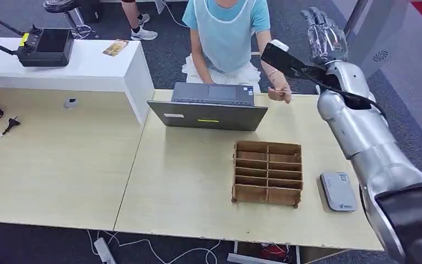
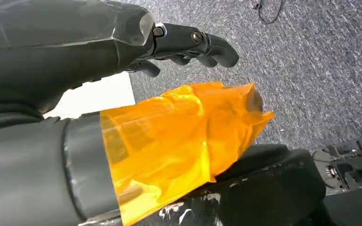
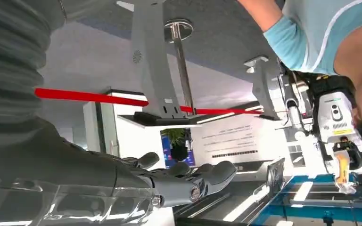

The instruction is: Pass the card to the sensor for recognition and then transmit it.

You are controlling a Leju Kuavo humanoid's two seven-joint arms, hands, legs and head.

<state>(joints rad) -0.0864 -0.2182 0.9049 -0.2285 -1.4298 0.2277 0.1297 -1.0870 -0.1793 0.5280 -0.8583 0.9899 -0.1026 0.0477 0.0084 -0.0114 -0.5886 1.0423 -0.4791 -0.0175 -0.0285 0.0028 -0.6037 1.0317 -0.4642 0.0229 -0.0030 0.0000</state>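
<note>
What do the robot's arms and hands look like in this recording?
The right arm is silver metal with a black cable; its right hand has a clear glossy cover. The left hand has dark fingers, a grey cover and an orange film wrap.

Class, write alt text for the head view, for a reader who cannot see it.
The robot's right hand is raised, empty, near a seated person across a pale table holding a laptop, a wooden divider box and a grey card sensor.
</note>
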